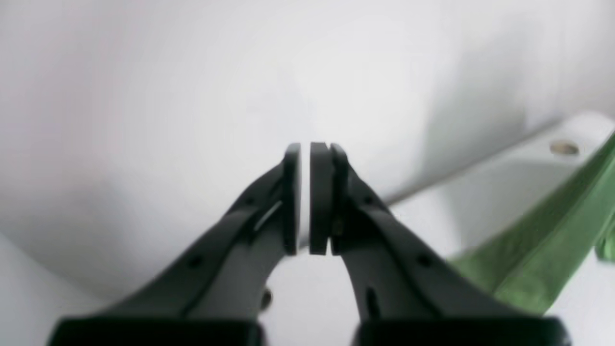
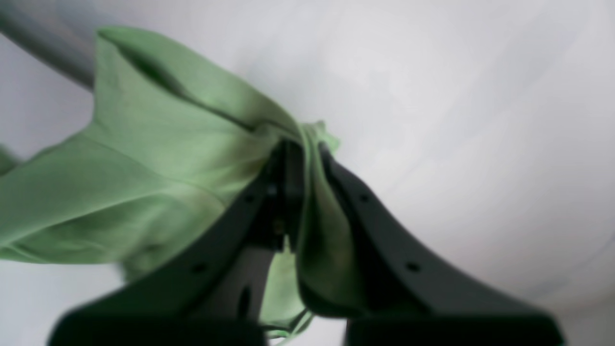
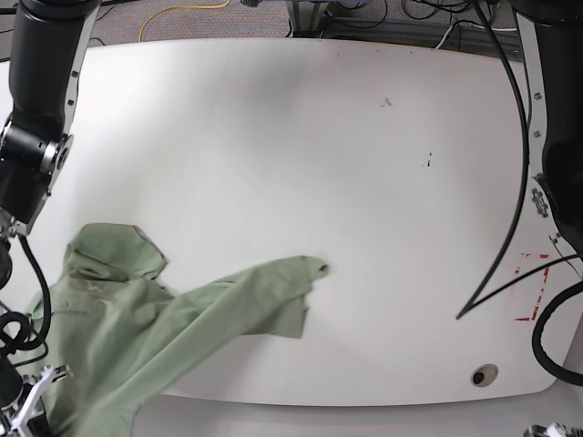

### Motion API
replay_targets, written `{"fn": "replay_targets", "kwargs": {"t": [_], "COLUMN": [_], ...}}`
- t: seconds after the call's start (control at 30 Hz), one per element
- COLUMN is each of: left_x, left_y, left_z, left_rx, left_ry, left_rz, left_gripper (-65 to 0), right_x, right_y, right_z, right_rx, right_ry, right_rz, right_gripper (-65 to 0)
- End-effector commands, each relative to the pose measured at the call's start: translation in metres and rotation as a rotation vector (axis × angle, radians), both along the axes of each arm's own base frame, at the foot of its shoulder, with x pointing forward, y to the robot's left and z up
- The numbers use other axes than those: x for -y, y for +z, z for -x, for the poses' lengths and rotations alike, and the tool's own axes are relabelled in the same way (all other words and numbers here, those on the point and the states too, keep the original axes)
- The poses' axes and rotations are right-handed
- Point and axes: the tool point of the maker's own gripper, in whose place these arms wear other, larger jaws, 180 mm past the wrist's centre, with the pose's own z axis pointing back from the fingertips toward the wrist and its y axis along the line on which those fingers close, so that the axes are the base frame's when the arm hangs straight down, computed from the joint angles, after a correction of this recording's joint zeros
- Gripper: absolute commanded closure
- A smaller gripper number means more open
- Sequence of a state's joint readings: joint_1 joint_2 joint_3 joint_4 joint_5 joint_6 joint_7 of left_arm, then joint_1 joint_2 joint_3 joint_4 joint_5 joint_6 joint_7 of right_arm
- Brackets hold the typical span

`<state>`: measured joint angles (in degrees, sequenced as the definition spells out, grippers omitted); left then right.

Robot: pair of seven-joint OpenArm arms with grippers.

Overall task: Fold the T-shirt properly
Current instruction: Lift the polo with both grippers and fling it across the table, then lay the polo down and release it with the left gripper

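Observation:
The pale green T-shirt [image 3: 137,309] hangs from my right gripper over the table's near left corner in the base view, with one part stretching out toward the middle. In the right wrist view my right gripper [image 2: 305,144] is shut on a bunched fold of the T-shirt [image 2: 158,158], and cloth hangs between and around its black fingers. My left gripper [image 1: 311,146] is shut with nothing in it, held above the bare white table. A green strip of the T-shirt [image 1: 543,240] crosses the lower right of the left wrist view, apart from the fingers. Neither gripper shows clearly in the base view.
The white table [image 3: 364,182] has a round hole [image 3: 484,374] near its front right edge, which the left wrist view shows as a hole [image 1: 563,148] too. Red tape marks [image 3: 533,291] and black cables [image 3: 510,228] are at the right. Both arm columns stand at the table's sides.

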<state>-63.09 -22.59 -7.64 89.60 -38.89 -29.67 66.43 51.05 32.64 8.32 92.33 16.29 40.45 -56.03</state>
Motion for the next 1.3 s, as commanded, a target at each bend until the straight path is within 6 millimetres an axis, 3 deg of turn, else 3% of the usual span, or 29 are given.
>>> {"fn": "replay_targets", "kwargs": {"t": [0.0,0.3,0.5,0.87,1.07,1.27], "left_x": [0.002,-0.001,-0.005,0.014,0.025,0.004], "left_y": [-0.001,-0.070,-0.132,-0.228,-0.254,-0.265], "left_z": [0.010,0.019,0.029,0.057,0.072,0.082], "left_rx": [0.042,-0.064,-0.183,-0.375,-0.426,-0.449], "left_ry": [-0.005,0.008,0.018,-0.038,-0.055,0.000], "left_rz": [-0.018,-0.034,-0.033,-0.054,-0.043,-0.008], "left_gripper": [-1.1,-1.1,-1.1,-1.1,-1.1,-1.1], "right_x": [-0.002,-0.012,-0.021,-0.027,-0.042,-0.051], "right_y": [-0.007,-0.083,-0.139,-0.196,-0.229,-0.235], "right_z": [0.013,0.049,0.079,0.122,0.139,0.139], "right_rx": [0.025,-0.071,-0.168,-0.278,-0.350,-0.355], "right_ry": [0.005,0.004,0.002,-0.025,-0.017,-0.011], "right_rz": [0.013,-0.010,-0.042,-0.111,-0.167,-0.207], "right_gripper": [0.0,0.0,0.0,0.0,0.0,0.0]}}
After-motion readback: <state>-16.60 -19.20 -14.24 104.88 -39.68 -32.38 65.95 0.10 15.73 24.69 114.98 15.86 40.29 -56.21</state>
